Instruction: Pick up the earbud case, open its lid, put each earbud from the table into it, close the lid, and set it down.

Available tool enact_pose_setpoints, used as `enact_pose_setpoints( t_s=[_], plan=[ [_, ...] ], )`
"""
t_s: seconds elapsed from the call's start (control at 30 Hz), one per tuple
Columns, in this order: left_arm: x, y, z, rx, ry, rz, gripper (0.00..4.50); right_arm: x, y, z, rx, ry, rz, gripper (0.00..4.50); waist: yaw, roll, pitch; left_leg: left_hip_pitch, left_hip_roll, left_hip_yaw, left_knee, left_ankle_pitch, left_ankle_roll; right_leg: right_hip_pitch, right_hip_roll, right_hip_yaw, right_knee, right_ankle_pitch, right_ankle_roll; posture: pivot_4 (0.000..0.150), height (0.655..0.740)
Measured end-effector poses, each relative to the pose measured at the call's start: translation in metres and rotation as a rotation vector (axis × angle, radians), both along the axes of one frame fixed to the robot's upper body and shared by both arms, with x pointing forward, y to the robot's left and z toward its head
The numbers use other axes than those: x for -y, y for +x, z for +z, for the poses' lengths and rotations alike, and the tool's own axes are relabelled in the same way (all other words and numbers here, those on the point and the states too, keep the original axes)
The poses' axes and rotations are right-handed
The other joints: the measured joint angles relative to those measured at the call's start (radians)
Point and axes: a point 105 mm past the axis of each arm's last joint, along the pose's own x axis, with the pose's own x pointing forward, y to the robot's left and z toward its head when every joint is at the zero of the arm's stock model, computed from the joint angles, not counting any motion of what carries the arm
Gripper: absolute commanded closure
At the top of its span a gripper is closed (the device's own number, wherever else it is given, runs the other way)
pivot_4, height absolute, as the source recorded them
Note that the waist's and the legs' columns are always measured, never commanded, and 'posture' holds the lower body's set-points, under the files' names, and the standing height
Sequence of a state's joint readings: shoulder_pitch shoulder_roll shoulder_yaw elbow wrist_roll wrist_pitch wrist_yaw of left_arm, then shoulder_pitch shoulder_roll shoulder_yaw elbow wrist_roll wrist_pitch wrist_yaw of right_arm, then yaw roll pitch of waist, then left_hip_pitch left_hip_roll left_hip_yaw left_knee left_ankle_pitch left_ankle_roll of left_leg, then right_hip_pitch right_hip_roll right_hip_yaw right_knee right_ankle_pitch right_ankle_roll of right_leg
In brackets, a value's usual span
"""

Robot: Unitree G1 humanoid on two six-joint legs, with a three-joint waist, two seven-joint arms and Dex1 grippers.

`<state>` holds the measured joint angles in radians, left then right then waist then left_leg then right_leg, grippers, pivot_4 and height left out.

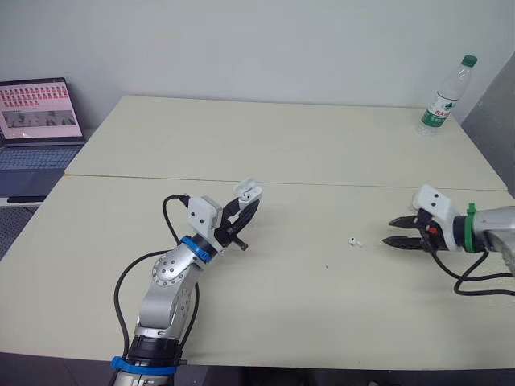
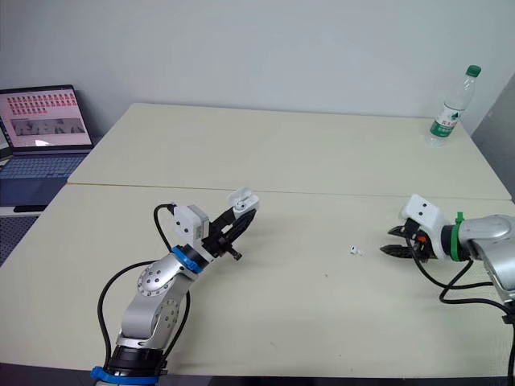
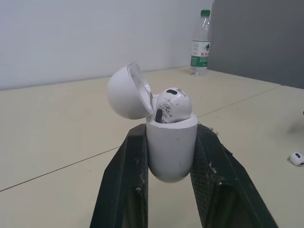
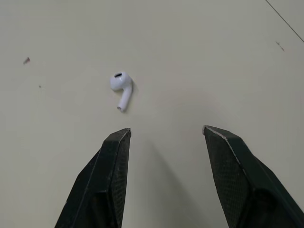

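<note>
My left gripper point(image 1: 244, 211) is shut on the white earbud case point(image 3: 170, 147), held off the table left of centre. The case's lid point(image 3: 126, 91) is swung open, and one earbud point(image 3: 173, 104) sits in it, its head sticking out of the top. A second white earbud point(image 4: 120, 86) lies loose on the table point(image 1: 322, 281), also seen as a small speck point(image 1: 352, 240) right of centre. My right gripper point(image 1: 391, 231) is open, low over the table just to the right of that loose earbud, with nothing between its fingers.
A plastic water bottle point(image 1: 446, 94) with a green cap stands at the far right corner of the table. An open laptop point(image 1: 36, 121) sits on a separate surface off the table's far left. A seam point(image 1: 322, 183) runs across the tabletop.
</note>
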<state>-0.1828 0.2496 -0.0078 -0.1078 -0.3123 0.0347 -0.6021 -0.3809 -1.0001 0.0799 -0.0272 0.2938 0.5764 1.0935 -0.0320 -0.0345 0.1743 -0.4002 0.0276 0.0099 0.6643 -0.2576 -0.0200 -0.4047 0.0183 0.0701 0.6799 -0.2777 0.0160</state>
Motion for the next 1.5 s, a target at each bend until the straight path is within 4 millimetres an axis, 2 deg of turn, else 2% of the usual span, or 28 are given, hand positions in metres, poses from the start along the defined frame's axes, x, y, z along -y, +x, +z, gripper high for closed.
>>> enact_pose_setpoints(
  t_s=[0.13,0.23,0.43,0.6,1.03,1.13,1.27,1.5],
  plan=[
    [-0.001,0.0,-0.001,-0.003,0.0,0.004,3.69,-0.032,-0.003,-0.013,-0.027,0.042,0.06,2.0,0.001,0.0,0.0,0.0,0.0,-0.001,0.0,0.0,0.0,0.0,0.0,-0.001,0.0,0.0,0.0,0.15,0.74],
    [-0.001,0.0,-0.001,-0.004,-0.001,0.007,3.69,-0.043,-0.003,-0.024,-0.038,0.038,0.068,2.0,0.002,0.0,0.0,-0.001,-0.001,-0.001,0.0,0.0,0.0,0.0,-0.001,0.0,0.0,0.0,0.0,0.15,0.74],
    [-0.004,-0.002,-0.003,-0.01,0.0,0.017,3.69,-0.045,0.003,-0.03,-0.012,-0.004,0.047,2.0,0.002,0.0,0.0,0.0,-0.001,-0.001,0.0,0.0,0.0,0.0,-0.001,-0.001,0.0,0.0,0.0,0.15,0.74],
    [-0.007,-0.001,-0.003,-0.009,-0.002,0.033,3.69,-0.039,0.006,-0.038,-0.026,-0.038,0.02,2.0,0.002,0.0,0.0,0.0,-0.001,-0.001,0.0,0.0,0.0,0.0,-0.001,-0.001,0.0,0.0,0.0,0.15,0.74],
    [-0.007,-0.001,-0.003,-0.011,-0.006,0.041,3.69,-0.042,0.012,-0.039,-0.005,-0.042,0.024,2.0,0.001,0.0,0.0,0.0,0.0,-0.001,0.001,0.0,0.0,0.0,0.0,-0.001,0.0,0.0,0.0,0.15,0.74],
    [-0.007,-0.001,-0.003,-0.011,-0.006,0.041,3.69,-0.042,0.012,-0.04,-0.007,-0.037,0.025,2.58,0.001,0.0,0.0,0.0,0.0,-0.001,0.001,0.0,0.0,0.0,-0.001,-0.001,0.0,0.0,0.0,0.15,0.74],
    [-0.007,-0.001,-0.003,-0.011,-0.007,0.041,3.69,-0.044,0.012,-0.04,-0.005,-0.033,0.034,4.01,0.001,0.0,0.0,0.0,-0.001,0.0,0.001,0.0,0.0,0.001,-0.001,0.0,0.0,0.0,0.0,0.15,0.74],
    [-0.005,-0.001,-0.003,-0.01,-0.013,0.038,3.69,-0.042,0.01,-0.04,-0.008,-0.041,0.047,4.09,0.002,0.0,0.0,0.0,-0.001,-0.001,0.001,0.0,0.0,0.001,-0.001,-0.001,0.0,0.0,0.0,0.15,0.74]
  ],
)
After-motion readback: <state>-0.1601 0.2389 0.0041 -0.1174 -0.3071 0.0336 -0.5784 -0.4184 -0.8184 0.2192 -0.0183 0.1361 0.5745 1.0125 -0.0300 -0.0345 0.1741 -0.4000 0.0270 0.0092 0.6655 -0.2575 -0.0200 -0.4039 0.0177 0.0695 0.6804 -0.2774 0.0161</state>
